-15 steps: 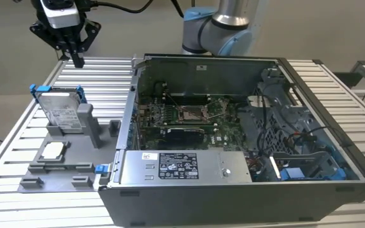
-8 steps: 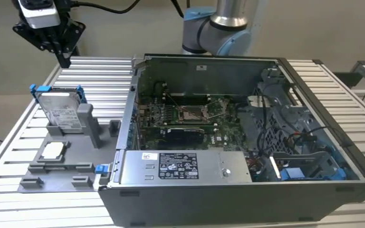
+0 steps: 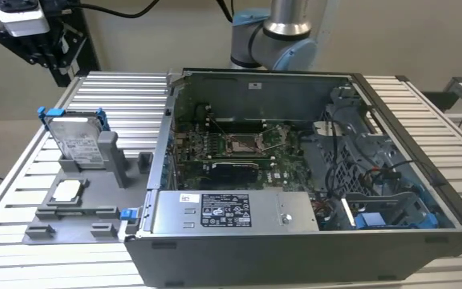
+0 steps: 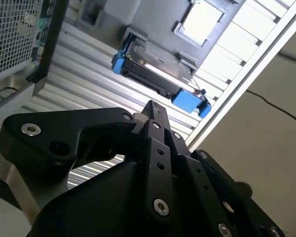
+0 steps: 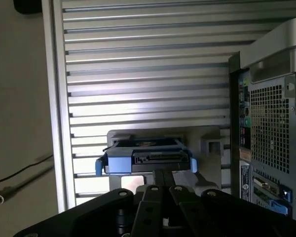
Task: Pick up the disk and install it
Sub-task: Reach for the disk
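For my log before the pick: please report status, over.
Gripper shut, empty, short of the disk. Disk propped in grey holder beside open computer case. Nothing between them.

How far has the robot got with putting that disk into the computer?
Nothing looks done yet: the disk stands in its grey holder on the table, outside the open computer case. In the second wrist view the gripper hangs close to the disk, apart from it and holding nothing. Picking it up and installing it are both left.
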### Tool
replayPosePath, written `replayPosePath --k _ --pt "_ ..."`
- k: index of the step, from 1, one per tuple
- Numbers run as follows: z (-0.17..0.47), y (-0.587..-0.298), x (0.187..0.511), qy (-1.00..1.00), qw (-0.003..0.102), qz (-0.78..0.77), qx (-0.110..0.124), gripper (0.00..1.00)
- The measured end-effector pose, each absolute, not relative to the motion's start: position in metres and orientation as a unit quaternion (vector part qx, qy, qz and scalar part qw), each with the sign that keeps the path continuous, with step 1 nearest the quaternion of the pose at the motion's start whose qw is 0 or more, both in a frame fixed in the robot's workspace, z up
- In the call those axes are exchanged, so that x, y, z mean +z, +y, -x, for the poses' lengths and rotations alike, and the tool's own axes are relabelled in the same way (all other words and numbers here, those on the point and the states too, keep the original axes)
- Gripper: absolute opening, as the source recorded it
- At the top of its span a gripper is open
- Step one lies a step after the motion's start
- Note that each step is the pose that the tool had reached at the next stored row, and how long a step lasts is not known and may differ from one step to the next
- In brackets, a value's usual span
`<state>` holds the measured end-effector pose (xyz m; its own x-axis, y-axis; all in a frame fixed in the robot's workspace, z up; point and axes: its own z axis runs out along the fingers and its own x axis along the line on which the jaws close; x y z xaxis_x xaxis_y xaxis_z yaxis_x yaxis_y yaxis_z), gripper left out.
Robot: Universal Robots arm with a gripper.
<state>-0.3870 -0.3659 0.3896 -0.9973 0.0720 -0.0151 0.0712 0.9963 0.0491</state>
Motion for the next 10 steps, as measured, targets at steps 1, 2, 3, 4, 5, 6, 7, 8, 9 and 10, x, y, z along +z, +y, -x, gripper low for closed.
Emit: replayPosePath --k 1,2,3,4,5,6,7,8,9,10 --pt "0.39 -0.366 0.389 0.999 0.007 -0.036 0.024 0.0" --pt "0.393 -0.366 0.389 0.999 0.006 -0.036 0.024 0.0" --pt "0.396 -0.366 0.389 0.999 0.005 -0.036 0.024 0.0" --pt "0.399 -0.366 0.389 0.999 0.004 -0.036 0.024 0.0" --pt "0.402 -0.366 0.389 0.999 0.003 -0.036 0.024 0.0" --pt "0.404 -0.366 0.389 0.999 0.002 -0.036 0.024 0.0" --pt "0.407 -0.366 0.388 0.999 0.002 -0.036 0.024 0.0" --pt "0.41 -0.366 0.388 0.999 0.001 -0.035 0.024 0.0" --pt "0.412 -0.366 0.388 0.999 0.001 -0.035 0.024 0.0" --pt "0.415 -0.366 0.388 0.999 0.0 -0.035 0.024 0.0"
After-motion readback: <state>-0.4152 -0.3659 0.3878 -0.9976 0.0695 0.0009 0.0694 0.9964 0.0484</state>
